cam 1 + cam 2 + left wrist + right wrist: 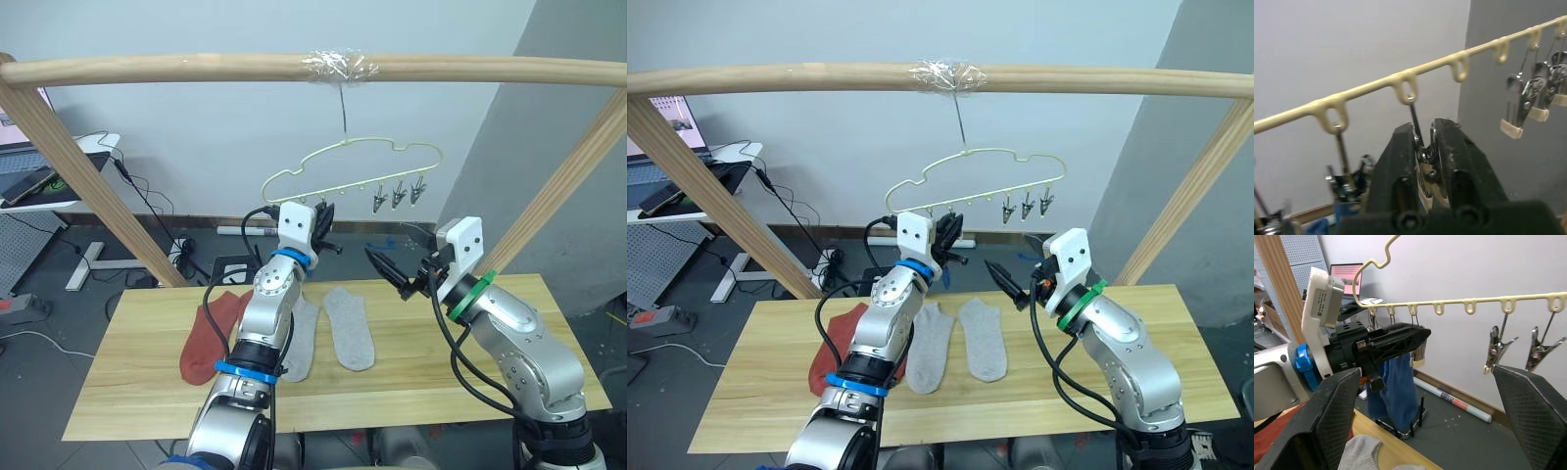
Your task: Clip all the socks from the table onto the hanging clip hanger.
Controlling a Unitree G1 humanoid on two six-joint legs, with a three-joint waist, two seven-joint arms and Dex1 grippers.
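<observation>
The pale-yellow clip hanger (353, 162) hangs by its hook from the wooden pole. My left gripper (1423, 132) is raised to its row of clips and is shut on one metal clip (1420, 147). A blue cloth is on the floor behind the table. My right gripper (400, 257) stands open and empty a little to the right, below three free clips (397, 196). On the table (137, 392) lie two light grey socks (350, 328) (302, 343) side by side. Left of my left arm lies rust-red sock fabric (208, 338).
The round wooden pole frame (196, 69) spans the top, with slanted legs at both sides of the table. Clear tape (341, 67) holds the hook. A desk with a laptop (39, 181) and floor cables (186, 255) lie behind on the left.
</observation>
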